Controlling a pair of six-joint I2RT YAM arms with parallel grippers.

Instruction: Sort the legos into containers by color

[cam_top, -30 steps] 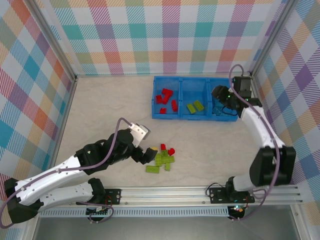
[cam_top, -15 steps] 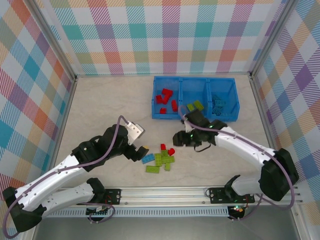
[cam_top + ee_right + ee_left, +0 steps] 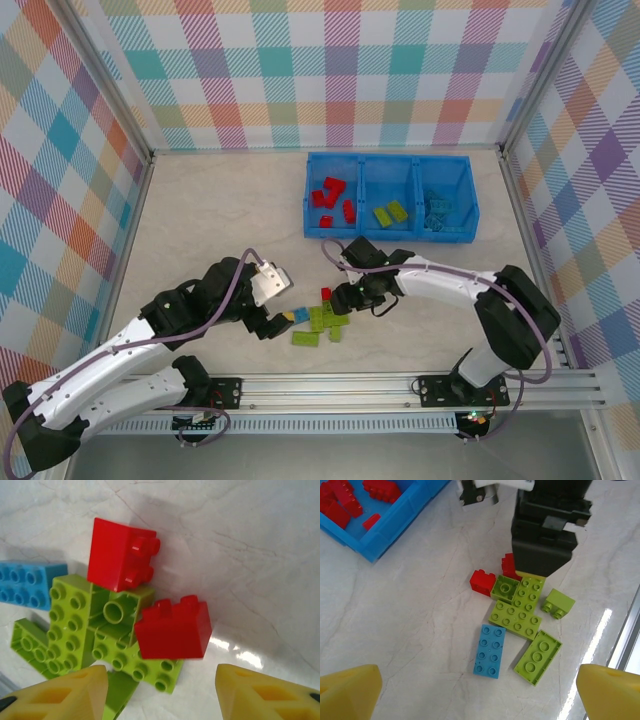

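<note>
1. While it hangs low over the loose bricks (image 3: 325,318), the right gripper (image 3: 162,690) has its jaws partly apart and grips nothing; a red brick (image 3: 172,630) lies just ahead of the gap, untouched.
2. The left gripper (image 3: 479,692) is spread wide and empty, with a blue brick (image 3: 490,651) on the table between its yellow fingertips (image 3: 345,690).
3. Green bricks (image 3: 517,610) sit packed together, with a second red brick (image 3: 122,555) at the pile's edge.
4. The blue tray (image 3: 390,157) lies at 1 o'clock from the pile, well apart: red bricks in its left compartment, green in the middle, light blue on the right.
5. Bare table (image 3: 200,210) spreads from 9 to 11 o'clock; the metal rail (image 3: 400,385) runs near at 6 o'clock.
</note>
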